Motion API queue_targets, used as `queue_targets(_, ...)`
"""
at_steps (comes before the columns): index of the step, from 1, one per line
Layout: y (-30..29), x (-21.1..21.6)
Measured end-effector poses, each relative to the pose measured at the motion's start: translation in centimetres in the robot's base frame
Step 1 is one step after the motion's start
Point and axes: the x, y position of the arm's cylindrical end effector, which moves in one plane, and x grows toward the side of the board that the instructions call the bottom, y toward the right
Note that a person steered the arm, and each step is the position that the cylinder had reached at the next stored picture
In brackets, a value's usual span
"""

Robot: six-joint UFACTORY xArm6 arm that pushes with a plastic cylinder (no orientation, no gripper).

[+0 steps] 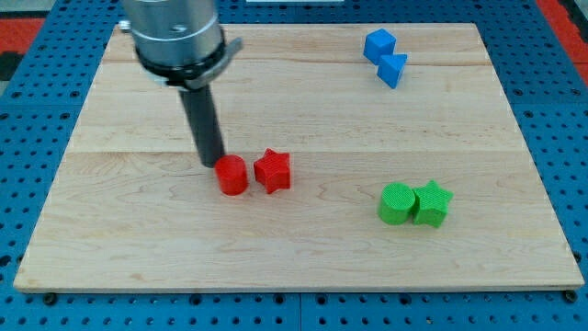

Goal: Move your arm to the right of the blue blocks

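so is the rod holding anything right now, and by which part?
Nothing is held; the rod cannot grip. My tip sits on the board at the upper-left edge of the red cylinder, touching or nearly so. The blue blocks are far off toward the view's upper right.

Bright even light, soft short shadows, sharp focus.

The desk (303, 267) was formed by a pale wooden board laid on a blue perforated base (37, 303). Six blocks were carried directly on it. At the view's top right, a blue cube (378, 43) and a blue triangular block (393, 69) were set touching. Near the centre, a red cylinder (231, 175) was placed just beside a red star (273, 170). At the view's lower right, a green cylinder (397, 203) and a green star (432, 203) were set in contact.
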Motion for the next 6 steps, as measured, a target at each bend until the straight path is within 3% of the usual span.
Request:
queue_targets(4,20.7,-5.3)
queue_targets(6,30.7,-10.9)
